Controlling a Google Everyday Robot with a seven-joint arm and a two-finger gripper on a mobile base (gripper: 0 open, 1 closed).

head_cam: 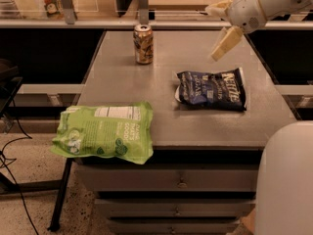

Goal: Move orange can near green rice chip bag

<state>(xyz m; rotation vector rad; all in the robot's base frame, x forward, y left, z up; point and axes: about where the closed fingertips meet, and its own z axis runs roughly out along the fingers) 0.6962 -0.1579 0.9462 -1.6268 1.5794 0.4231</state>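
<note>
The orange can stands upright near the far left of the grey table, silver top up. The green rice chip bag lies flat at the table's front left corner, overhanging the edge. My gripper hangs in the air at the upper right, above the far right part of the table, well right of the can. It is open and empty, one pale finger pointing down-left and the other higher up.
A dark-blue Kettle chip bag lies on the right half of the table, below the gripper. Drawers sit under the table front. A shelf with posts runs behind. A white robot body part fills the lower right.
</note>
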